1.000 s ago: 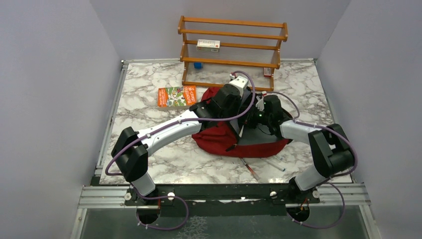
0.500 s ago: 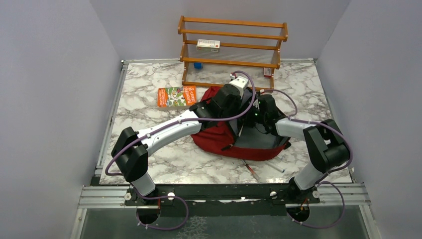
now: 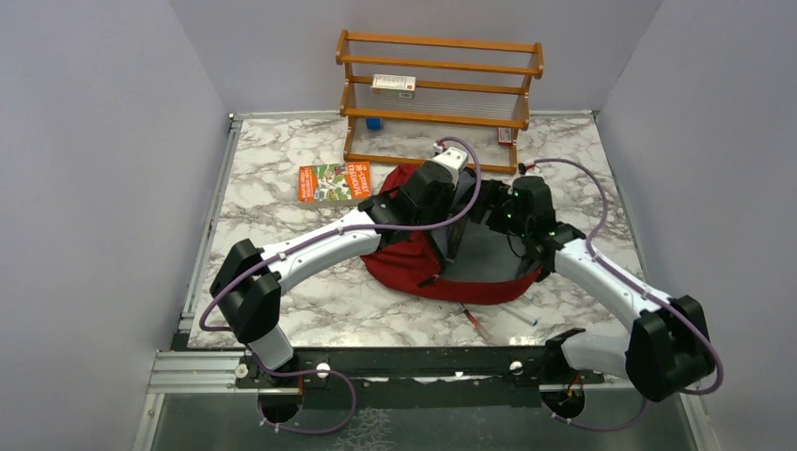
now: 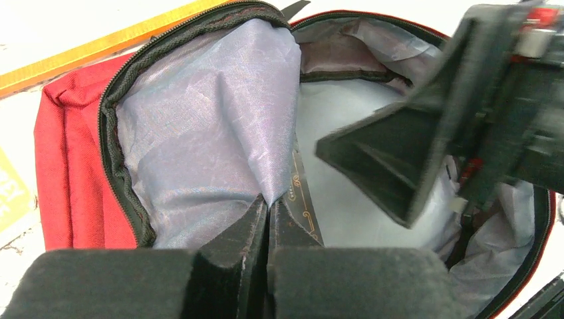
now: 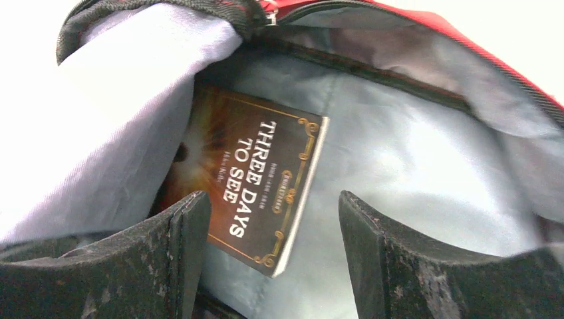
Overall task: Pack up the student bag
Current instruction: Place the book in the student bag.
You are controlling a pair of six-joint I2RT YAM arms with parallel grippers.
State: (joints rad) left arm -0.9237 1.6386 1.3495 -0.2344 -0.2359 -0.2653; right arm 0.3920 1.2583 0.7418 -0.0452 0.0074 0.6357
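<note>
The lining (image 4: 213,119) of the student bag (image 4: 66,166) was pinched by the left gripper (image 4: 268,203); if slipped, the wide, empty right gripper (image 5: 273,199) could be snagged.

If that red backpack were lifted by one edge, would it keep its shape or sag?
Probably sag: the backpack is soft cloth, and its grey lining drapes in folds where the left tool pinches it. Let go, the opening would likely slump shut. The book inside might slide on that smooth-looking lining.
</note>
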